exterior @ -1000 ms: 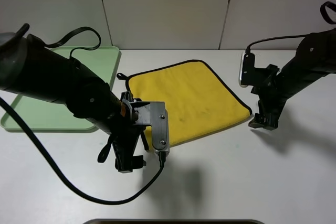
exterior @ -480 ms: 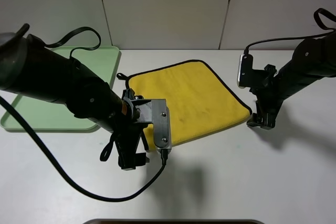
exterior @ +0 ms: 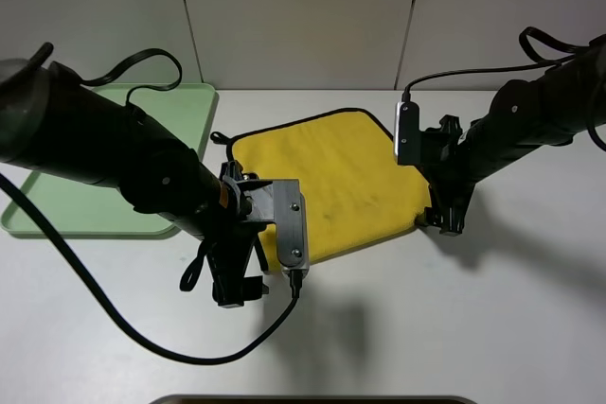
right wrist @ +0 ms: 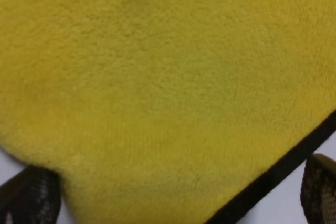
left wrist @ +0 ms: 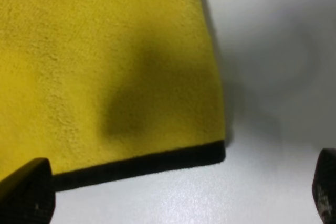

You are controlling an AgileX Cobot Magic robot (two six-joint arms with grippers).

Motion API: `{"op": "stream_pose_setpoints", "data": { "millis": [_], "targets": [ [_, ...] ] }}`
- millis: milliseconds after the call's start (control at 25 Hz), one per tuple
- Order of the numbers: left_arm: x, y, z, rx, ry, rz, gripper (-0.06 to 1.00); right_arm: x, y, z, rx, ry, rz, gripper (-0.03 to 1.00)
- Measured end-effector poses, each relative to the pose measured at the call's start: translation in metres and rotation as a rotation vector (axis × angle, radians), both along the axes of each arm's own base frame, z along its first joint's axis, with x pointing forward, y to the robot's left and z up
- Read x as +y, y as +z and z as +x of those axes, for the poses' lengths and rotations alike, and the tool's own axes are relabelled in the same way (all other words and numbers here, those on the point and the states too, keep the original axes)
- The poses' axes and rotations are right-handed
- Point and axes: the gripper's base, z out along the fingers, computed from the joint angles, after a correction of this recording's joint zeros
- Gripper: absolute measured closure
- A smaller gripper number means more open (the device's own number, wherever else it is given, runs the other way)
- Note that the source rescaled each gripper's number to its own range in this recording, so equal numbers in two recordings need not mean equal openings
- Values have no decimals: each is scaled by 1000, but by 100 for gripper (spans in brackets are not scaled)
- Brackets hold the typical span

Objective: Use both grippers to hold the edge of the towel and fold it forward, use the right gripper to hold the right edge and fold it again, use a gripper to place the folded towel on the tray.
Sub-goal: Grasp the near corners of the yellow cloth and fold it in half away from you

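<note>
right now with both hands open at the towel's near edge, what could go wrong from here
1. The left hand sits right at the hem: its wrist view shows the towel with only the black edging near the fingertips, so closing may pinch just edging or miss.
2. The right hand sits further over the cloth, so uneven grips could skew the fold.
3. The towel lies angled on the table, so folded edges may not line up.
</note>
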Motion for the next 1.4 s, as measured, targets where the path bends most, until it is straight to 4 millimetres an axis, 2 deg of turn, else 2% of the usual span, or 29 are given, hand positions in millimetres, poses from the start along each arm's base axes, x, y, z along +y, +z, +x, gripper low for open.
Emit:
{"op": "stream_pose_setpoints", "data": {
  "millis": [320,600,1400],
  "targets": [
    [0,0,0,7,24,-7,-4,0,0,0,11,2,-2,-3],
    [0,0,0,9,30,-8,-4,-8,-2,-1,63,-35,-4,-3],
    [0,0,0,4,30,-13,-4,-8,-2,-2,79,-42,-12,-2]
  ]
}}
